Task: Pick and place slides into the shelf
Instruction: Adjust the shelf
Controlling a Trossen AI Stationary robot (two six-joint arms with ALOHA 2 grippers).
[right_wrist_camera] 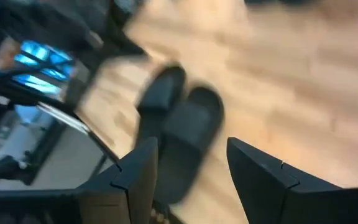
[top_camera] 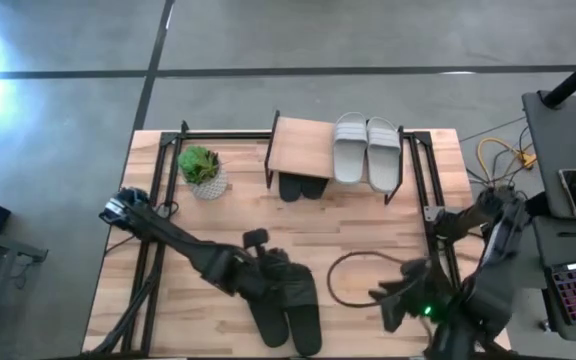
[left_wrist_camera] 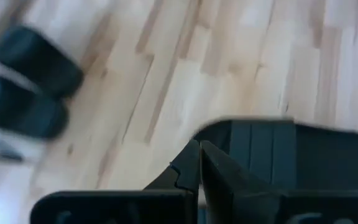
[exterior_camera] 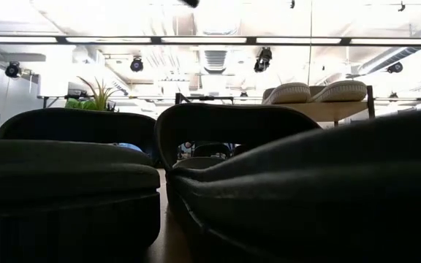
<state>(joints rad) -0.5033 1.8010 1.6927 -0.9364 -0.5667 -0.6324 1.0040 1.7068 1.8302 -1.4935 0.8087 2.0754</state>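
At the counter's near edge: two black slides side by side, left gripper closed and empty just beside them. Right gripper open, holding nothing, near the right corner. Shelf at far edge: grey pair on top, black pair beneath. Advice: open the jaws first, then take one strap squarely.

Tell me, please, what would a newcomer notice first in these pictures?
First, the pair of light grey rubber slides lying side by side on the light wooden plank top of the small black-framed shelf at the table's far edge. Next, the pair of black rubber slides near the front edge, beside the left tool, which is shut. A small green potted plant stands left of the shelf.
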